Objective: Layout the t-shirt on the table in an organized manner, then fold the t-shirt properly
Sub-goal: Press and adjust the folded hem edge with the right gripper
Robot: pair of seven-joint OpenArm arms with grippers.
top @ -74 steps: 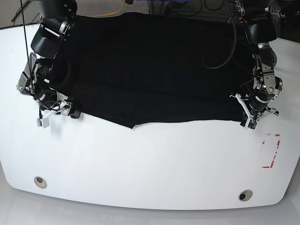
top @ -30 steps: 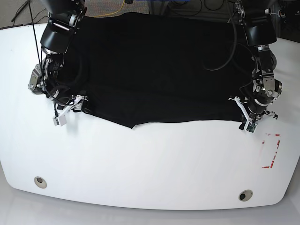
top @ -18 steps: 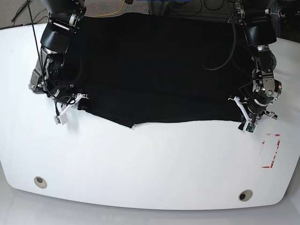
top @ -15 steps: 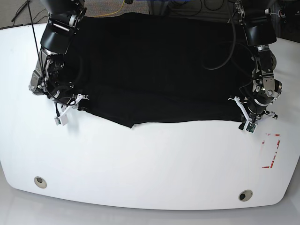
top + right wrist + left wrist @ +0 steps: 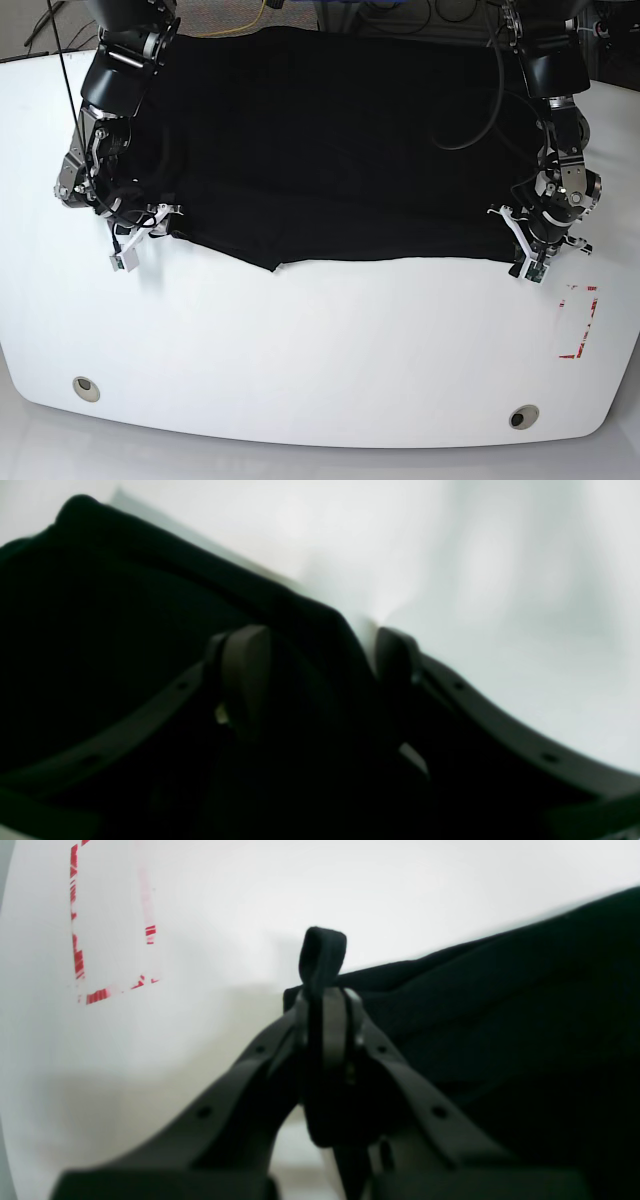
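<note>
The black t-shirt [image 5: 340,150] lies spread over the far half of the white table [image 5: 320,350], its near hem running unevenly across the middle. At the hem's right end, my left gripper [image 5: 528,258] is shut on the t-shirt; in the left wrist view a small loop of fabric [image 5: 322,955] pokes out past the closed left gripper [image 5: 327,1010]. At the shirt's left edge, my right gripper [image 5: 143,237] stands open. In the right wrist view a fold of the t-shirt [image 5: 100,630] lies between its parted fingers [image 5: 245,665].
A red rectangular outline [image 5: 578,320] marks the table just past the left gripper, also seen as a red outline [image 5: 77,940] in the left wrist view. Two round holes [image 5: 86,388] [image 5: 522,417] sit near the front edge. Cables hang behind the table.
The right arm has shifted slightly left at the shirt's left edge, and the hem's low point has slid a little left. Its jaws closed, then reopened. The left arm has not moved.
</note>
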